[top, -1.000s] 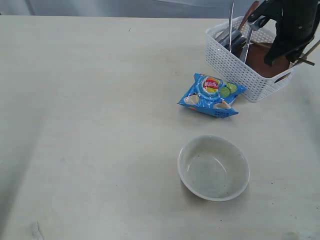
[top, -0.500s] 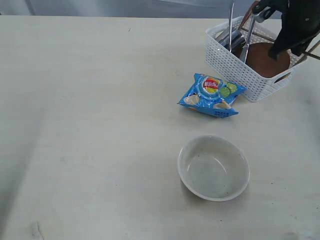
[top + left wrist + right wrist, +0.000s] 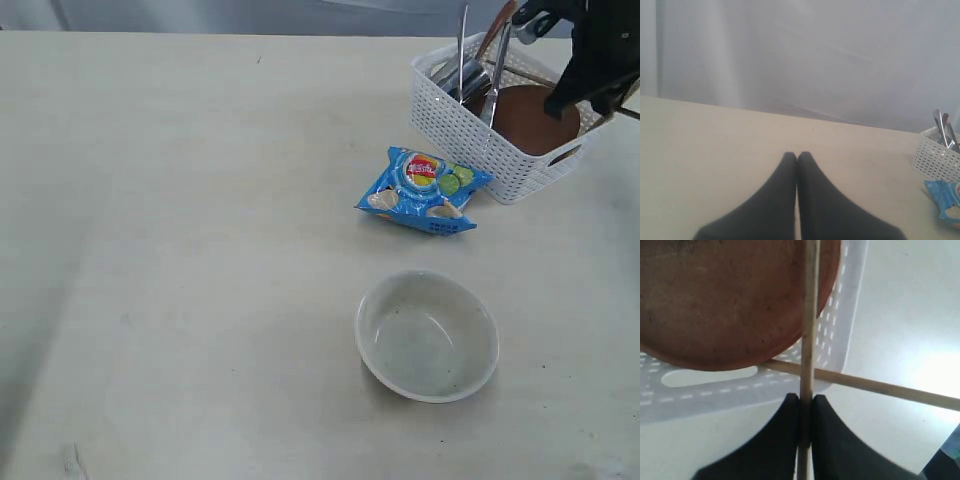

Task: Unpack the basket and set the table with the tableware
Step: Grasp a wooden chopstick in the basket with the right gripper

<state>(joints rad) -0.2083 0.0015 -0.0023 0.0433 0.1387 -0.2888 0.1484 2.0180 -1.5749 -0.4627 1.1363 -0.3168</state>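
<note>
Withdrawal from basket (image 3: 450, 125)
Right gripper (image 3: 806, 399), clamped on 1 chopstick (image 3: 810, 300), had risen; left gripper (image 3: 797, 156) closed, empty; placement pending.

Clock dial taken on the exterior view.
- The basket (image 3: 470, 135) is set on the table (image 3: 200, 250) toward the 1 o'clock corner.
- The bag (image 3: 424, 191) is laid just beside the basket, at its 7 o'clock.
- The bowl (image 3: 427, 335) is placed at 6 o'clock of the bag, apart from it.
- In the basket, the plate (image 3: 530, 118) is at the 3 o'clock side and the cutlery (image 3: 468, 80) is stood upright at the 11 o'clock end.
- One chopstick (image 3: 810, 300) is pinched in the right gripper (image 3: 806, 397) over the plate.
- A second chopstick (image 3: 880, 386) is crossed by it at the basket rim and sticks out past the rim.
</note>
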